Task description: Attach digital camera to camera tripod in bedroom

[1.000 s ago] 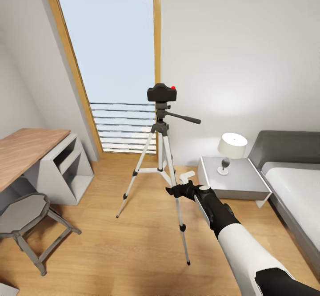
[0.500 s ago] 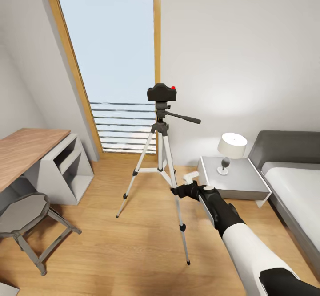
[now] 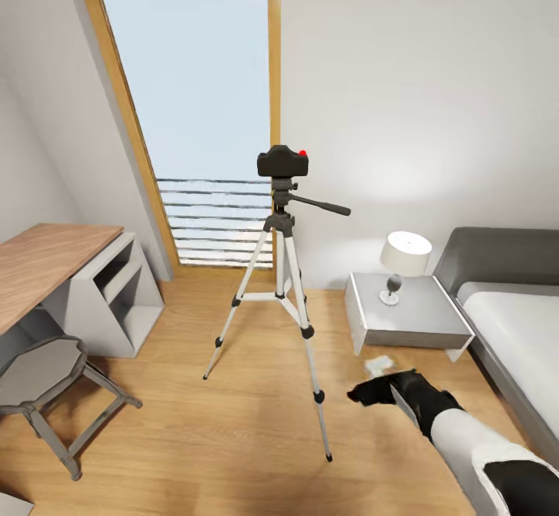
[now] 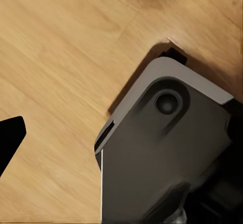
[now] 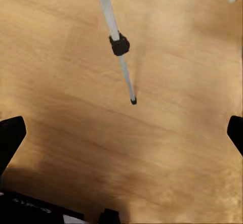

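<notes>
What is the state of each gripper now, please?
Left gripper: cannot be told.
Right gripper: open, fingers wide apart, holding nothing, above the floor.

No readable text, label, brand, number or sign anywhere. The digital camera [image 3: 283,162] on the camera tripod [image 3: 284,283] carries just a plain red button, no lettering. The bedside table [image 3: 410,312], lamp [image 3: 404,261] and wooden counter [image 3: 46,258] are bare of markings, and both wrist views offer unmarked wood floor.

Black digital camera [image 3: 283,163] w/ red button, upright atop silver-legged camera tripod [image 3: 284,283]; bedroom window behind
</notes>
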You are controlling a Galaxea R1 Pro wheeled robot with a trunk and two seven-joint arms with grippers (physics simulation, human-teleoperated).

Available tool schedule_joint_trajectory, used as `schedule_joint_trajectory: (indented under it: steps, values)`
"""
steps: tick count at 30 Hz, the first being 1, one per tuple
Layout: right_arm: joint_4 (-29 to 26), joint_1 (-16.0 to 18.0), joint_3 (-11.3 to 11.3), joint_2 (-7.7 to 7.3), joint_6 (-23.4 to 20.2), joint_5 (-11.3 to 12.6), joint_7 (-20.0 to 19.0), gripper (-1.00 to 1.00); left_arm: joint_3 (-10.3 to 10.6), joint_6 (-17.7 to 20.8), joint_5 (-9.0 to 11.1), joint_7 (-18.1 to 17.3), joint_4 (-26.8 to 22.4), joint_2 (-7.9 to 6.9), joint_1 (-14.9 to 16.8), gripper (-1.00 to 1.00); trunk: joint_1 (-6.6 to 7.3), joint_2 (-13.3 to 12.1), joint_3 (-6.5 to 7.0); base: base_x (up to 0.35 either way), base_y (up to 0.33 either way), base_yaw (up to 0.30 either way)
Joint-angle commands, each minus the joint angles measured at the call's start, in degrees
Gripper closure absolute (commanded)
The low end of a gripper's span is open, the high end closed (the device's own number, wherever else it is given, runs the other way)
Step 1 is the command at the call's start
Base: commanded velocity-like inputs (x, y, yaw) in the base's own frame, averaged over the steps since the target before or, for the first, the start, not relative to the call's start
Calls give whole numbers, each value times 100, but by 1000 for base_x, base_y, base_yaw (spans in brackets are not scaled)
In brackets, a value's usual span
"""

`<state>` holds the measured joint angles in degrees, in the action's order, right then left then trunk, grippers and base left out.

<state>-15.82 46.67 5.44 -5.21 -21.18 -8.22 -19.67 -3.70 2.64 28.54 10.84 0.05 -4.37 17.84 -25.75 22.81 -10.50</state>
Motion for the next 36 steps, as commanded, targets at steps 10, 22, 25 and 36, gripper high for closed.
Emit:
schedule_joint_trajectory:
  steps: [10,22,25,36]
  values:
    - [1758,-2171,20,-270,893,51,146,-100,-35,-54,-25,7,-4,62,-68,-100,-3,11,-12,0,0,0]
    - [1784,-2804,18,-220,1817,1365,1107,-100,-35,-62,-16,6,-5,59,-166,-100,-3,11,-12,0,0,0]
    - [1784,-2853,24,-218,1965,1328,1101,-100,-35,-62,-16,6,-5,59,-166,-100,-3,11,-12,0,0,0]
    - [1784,-2865,27,-218,1976,1320,1125,-100,-35,-62,-15,6,-5,60,-166,-100,-3,11,-12,0,0,0]
